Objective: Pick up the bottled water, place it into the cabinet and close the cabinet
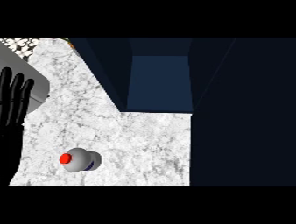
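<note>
one view only is given, the head view. the bottled water (81,159) is seen standing on the marble counter (144,140), red cap (65,158) up, near the front edge and well apart from the open dark blue cabinet (160,81) behind it. the left hand (2,113) is held at the left edge, fingers straight and spread, nothing grasped. the right hand is not shown. the bottle is judged light, stiff and smooth, likely slippery; it is best taken round the body below the cap.
</note>
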You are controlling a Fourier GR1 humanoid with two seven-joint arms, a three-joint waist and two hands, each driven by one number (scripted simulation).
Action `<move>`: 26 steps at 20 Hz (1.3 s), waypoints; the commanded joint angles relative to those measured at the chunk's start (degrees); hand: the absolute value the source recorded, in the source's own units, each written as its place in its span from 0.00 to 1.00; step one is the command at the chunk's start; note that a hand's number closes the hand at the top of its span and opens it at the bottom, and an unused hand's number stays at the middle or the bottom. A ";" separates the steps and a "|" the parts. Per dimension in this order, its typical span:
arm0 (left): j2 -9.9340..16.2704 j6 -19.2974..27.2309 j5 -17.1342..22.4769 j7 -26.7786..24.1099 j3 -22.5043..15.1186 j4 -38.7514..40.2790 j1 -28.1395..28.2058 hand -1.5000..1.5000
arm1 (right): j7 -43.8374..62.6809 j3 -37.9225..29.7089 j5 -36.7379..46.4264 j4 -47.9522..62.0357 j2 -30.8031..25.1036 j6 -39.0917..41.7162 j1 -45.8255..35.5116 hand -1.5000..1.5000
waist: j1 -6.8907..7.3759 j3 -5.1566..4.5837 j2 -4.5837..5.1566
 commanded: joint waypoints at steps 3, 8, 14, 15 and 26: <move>1.29 -6.49 3.19 0.68 -5.99 -7.67 4.29 0.00 | -2.38 1.82 0.80 -4.71 0.26 1.13 5.42 0.00 | -1.97 -1.66 -2.04; -3.13 -8.35 14.50 10.29 -13.51 -2.50 15.06 0.00 | 5.53 6.60 -9.88 -3.10 5.21 -0.24 8.50 0.00 | -1.48 -1.62 -1.43; 1.67 -11.17 21.88 14.62 -13.58 -14.17 28.44 0.00 | 7.98 8.11 -15.19 -8.93 5.38 0.99 16.63 0.00 | -1.42 -1.68 -1.93; 2.41 -12.15 22.27 13.49 -13.25 -15.15 31.25 0.00 | 6.66 12.05 -12.24 -7.41 5.39 -0.94 16.86 0.00 | -1.21 -1.70 -1.89; 4.86 -21.06 25.69 6.83 -7.38 -18.57 45.12 0.00 | 1.47 13.48 -15.14 -13.37 2.78 5.15 30.46 0.00 | -1.64 -1.66 -1.89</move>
